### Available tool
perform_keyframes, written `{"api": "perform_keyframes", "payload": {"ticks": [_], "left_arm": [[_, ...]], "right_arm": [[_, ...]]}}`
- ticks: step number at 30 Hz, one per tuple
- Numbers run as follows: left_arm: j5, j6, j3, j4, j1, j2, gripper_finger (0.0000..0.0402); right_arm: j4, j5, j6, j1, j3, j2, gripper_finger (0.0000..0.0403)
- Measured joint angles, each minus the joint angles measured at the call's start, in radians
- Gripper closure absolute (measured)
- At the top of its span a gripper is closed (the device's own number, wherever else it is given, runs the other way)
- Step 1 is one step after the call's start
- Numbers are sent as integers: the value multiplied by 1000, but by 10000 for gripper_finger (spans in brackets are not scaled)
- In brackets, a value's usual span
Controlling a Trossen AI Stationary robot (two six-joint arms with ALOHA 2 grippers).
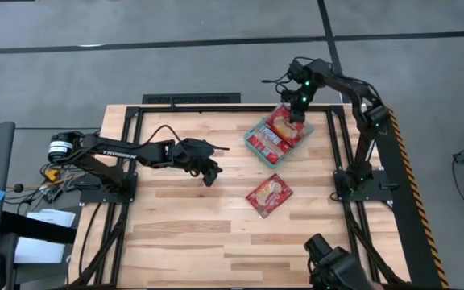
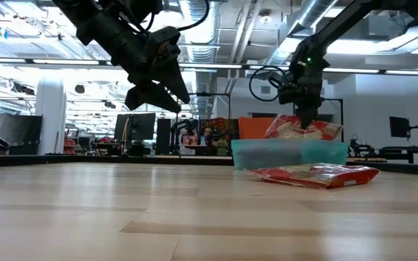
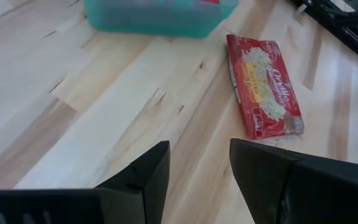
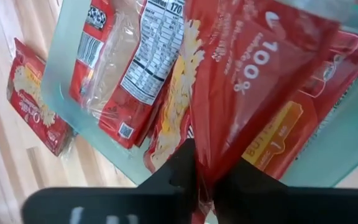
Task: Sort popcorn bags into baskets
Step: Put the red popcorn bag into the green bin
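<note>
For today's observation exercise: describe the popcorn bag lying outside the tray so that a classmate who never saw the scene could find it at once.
Start at the wooden table and find the teal tray near its far right side, where the right gripper pinches a bag. Just in front of the tray, flat on the bare wood, lies one red popcorn bag. It alone sits outside the tray, untouched by any gripper.

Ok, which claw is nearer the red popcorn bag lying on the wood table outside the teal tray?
Roughly even; the left claw, open, looks slightly nearer, beside the flat glossy red popcorn bag. The right claw is over the shallow teal plastic tray, pinching another bag.
</note>
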Motion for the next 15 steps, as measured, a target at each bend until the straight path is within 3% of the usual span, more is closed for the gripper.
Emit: {"api": "perform_keyframes", "payload": {"ticks": [7,15], "left_arm": [[-10,12,0,1,0,0,247],[0,37,0,24,0,0,247]], "right_arm": [[27,140,25,24,0,0,268],[43,183,137,6,29,-27,167]]}}
